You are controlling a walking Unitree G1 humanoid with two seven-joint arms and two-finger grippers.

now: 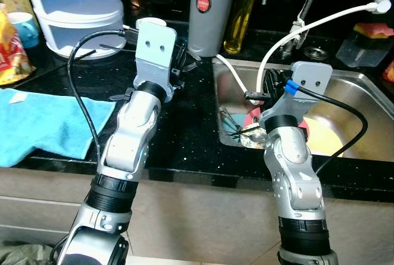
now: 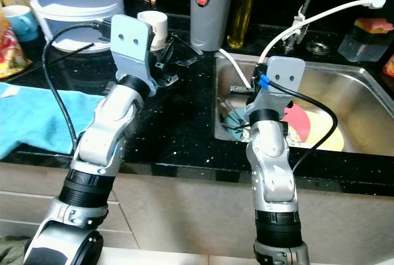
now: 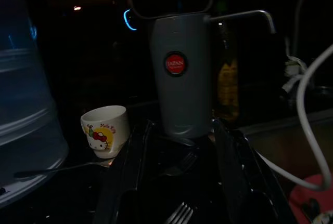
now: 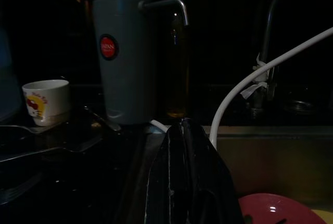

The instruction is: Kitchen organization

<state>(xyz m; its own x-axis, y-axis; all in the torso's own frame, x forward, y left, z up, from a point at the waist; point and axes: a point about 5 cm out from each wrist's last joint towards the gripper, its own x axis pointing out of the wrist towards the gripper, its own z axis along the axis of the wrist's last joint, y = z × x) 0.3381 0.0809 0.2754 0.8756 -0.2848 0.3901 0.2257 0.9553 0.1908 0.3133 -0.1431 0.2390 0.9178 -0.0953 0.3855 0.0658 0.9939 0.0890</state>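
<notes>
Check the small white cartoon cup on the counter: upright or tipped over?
Upright. The white cup stands on its base on the black counter, mouth facing up, left of the grey dispenser. Contents cannot be seen.

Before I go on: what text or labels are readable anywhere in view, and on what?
"JAPAN" on the red round badge of the grey dispenser; the smaller line beneath it is too blurred to read.
"Hello Kitty" on the white cup, above its cartoon picture.
Print on the yellow packet at the counter's far left is too blurred to read.
</notes>
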